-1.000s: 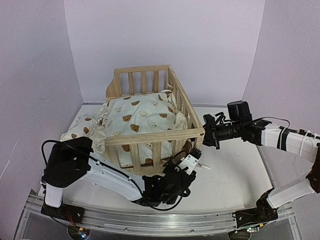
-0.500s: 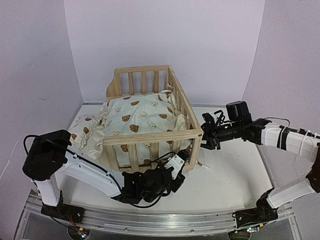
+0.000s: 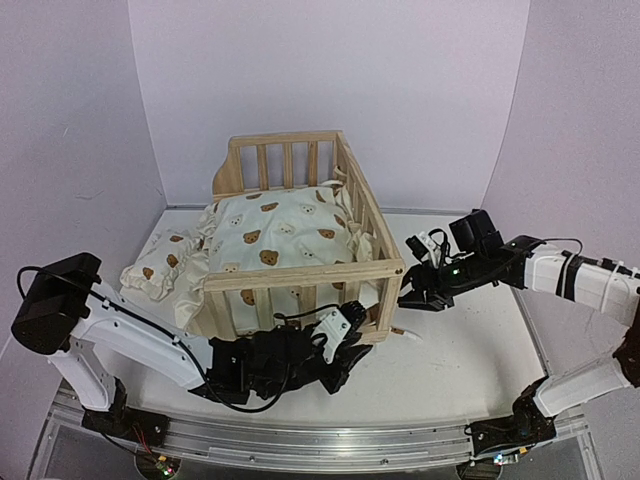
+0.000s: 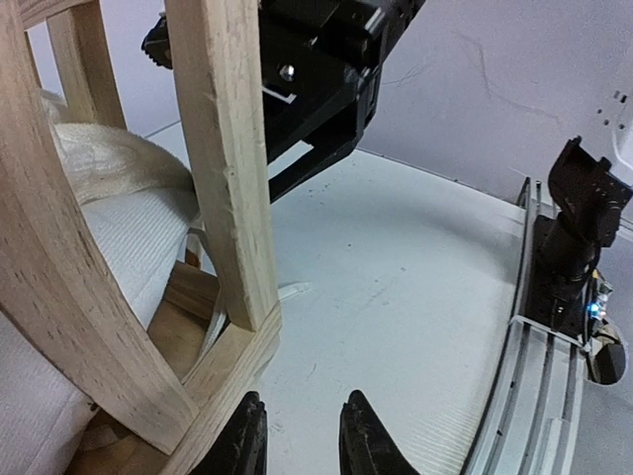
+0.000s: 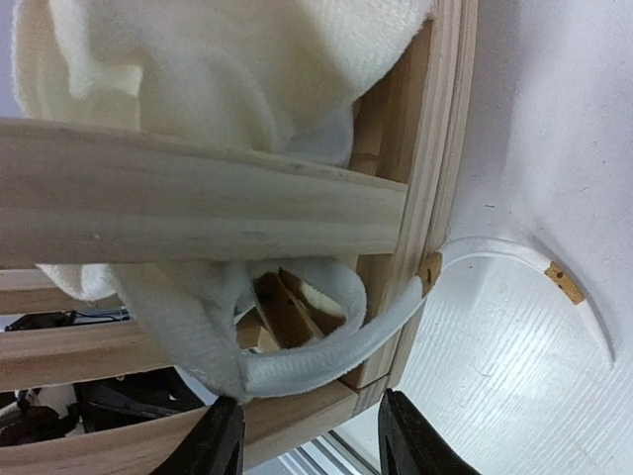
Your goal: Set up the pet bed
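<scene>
Nearest the bases, the left gripper (image 3: 348, 318) (image 4: 302, 441) now hangs above the table (image 3: 470, 350) just short of the pine frame (image 3: 300, 277) (image 4: 223, 168). A second ago it was pressed shut against the frame's front right corner post. It has since drawn back toward the left, its arm has swung well out to the left, and its fingertips now stand a little apart with only bare table between them.

At the same corner, the right gripper (image 3: 408, 296) (image 5: 312, 441) has dropped a little from the top rail, where it was closed a second ago. Its jaws are spread and hold nothing.

The frame stands on the table at mid-depth, shifted only slightly. It holds the bear-print cushion (image 3: 275, 235) (image 5: 198, 79), which fills it and bulges out through the front slats and over the open left side. One white tie (image 5: 396, 307) (image 4: 287, 292) trails out under the corner post onto the table.

The small pillow (image 3: 150, 270) lies outside the frame on the table to its left, against the cushion's ruffle, where it was before.
</scene>
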